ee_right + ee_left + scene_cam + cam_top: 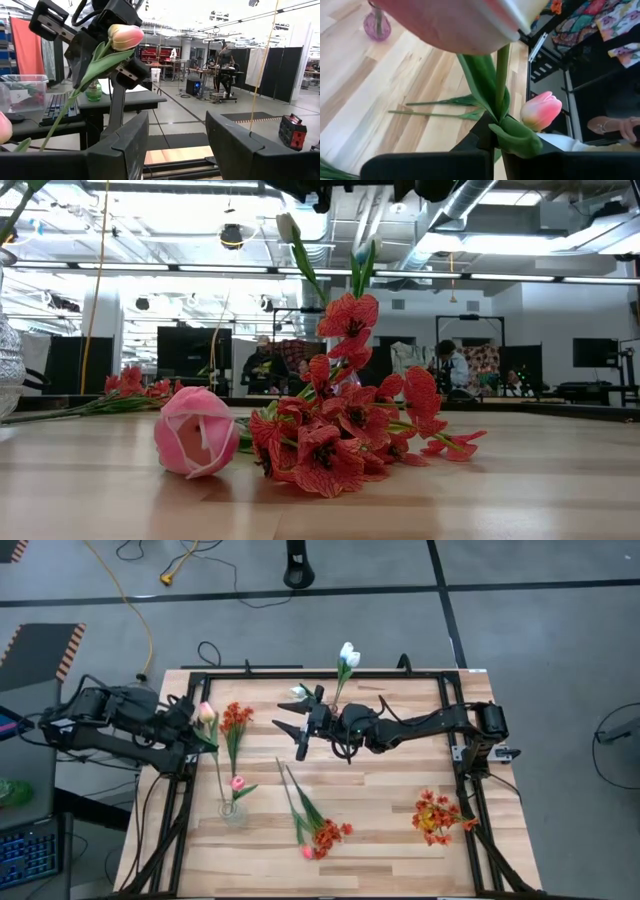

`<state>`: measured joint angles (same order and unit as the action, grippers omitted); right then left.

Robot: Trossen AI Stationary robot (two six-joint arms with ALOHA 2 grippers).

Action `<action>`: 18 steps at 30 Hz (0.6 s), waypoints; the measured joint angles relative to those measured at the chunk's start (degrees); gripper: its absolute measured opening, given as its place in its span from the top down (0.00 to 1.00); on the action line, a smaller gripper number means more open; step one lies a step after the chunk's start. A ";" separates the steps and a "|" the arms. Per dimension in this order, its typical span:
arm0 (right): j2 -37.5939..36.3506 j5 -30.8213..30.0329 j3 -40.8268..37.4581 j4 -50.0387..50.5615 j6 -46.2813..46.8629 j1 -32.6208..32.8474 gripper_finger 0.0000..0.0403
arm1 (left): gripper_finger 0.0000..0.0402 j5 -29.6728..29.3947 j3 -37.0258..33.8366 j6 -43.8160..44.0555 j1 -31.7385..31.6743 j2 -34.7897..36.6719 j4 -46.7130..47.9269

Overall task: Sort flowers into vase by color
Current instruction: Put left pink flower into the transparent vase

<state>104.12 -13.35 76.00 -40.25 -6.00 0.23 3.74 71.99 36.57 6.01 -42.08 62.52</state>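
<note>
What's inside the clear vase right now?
The vase holds one pink tulip on its green stem, possibly a second; the left gripper holds another pink tulip. The vase bottom isn't discernible.

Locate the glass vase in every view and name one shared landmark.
High view: glass vase, left half of the table.
Low view: cut off at the left edge.
Left wrist view: beyond two lying stems.
Right wrist view: not in it.
Landmark: pink tulip in left gripper.
</note>
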 joint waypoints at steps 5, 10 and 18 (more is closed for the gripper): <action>0.00 -0.01 -0.01 0.03 -0.02 0.00 0.45 | 1.00 -3.43 0.00 0.69 4.13 -2.04 0.13; 0.00 -0.01 -0.02 0.06 0.00 0.00 0.45 | 1.00 -8.03 0.00 3.26 9.30 -4.49 0.13; 0.00 0.00 0.00 0.11 -0.02 0.00 0.45 | 1.00 -19.57 0.00 10.65 19.84 -6.81 1.14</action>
<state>104.12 -13.34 76.01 -40.14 -6.02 0.23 -15.83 71.99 47.22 25.85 -48.89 63.66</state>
